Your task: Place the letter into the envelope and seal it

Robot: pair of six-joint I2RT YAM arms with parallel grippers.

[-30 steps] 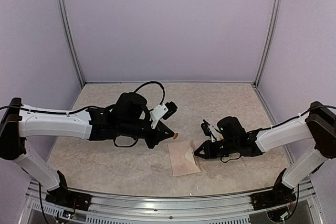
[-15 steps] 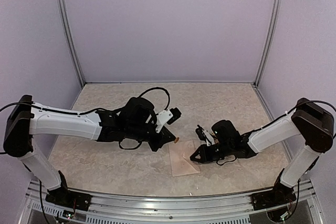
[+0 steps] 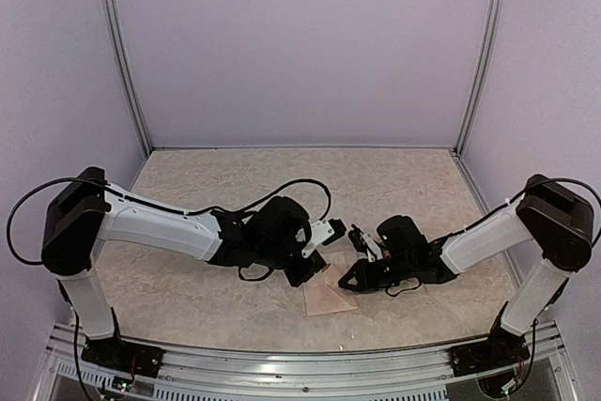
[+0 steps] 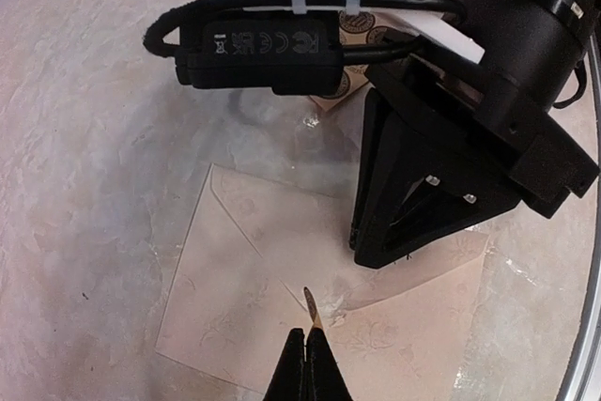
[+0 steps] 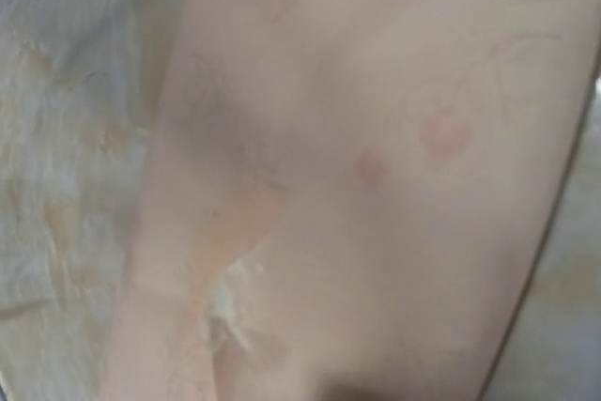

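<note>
Desk [image 4: 103,138]: pale marbled surface, mottled cream and grey, with a slight sheen.
Envelope [image 4: 235,298]: small, flat, pale tan paper rectangle with a faint floral print and crisp diagonal fold lines.
Envelope position: it lies flat on the desk close to the near edge, about midway between the left and right edges and between the two arms.
Envelope axis: in the top view its long axis seems to run from the near edge toward the far edge, a little skewed; the arms cover part of it, so this is not certain.
Flap: triangular and folded down against the body, with its point toward the left arm.
Envelope contents: hidden under the lowered flap.
Left gripper [image 4: 306,340]: slim black fingers pressed together, pinching a thin brown sticker [image 4: 309,305] seen edge-on just over the flap's point.
Right gripper [image 4: 366,237]: black, wedge-shaped, its fingers drawn together to a tip that rests on the envelope's right side. Whether it pinches any paper cannot be told.
Right wrist view: a blurred close-up of tan paper bearing two faint reddish spots.
Sticker sheet [image 4: 324,100]: tan, carrying round brown printed stickers, lying beyond the envelope and partly behind the right gripper's camera.
</note>
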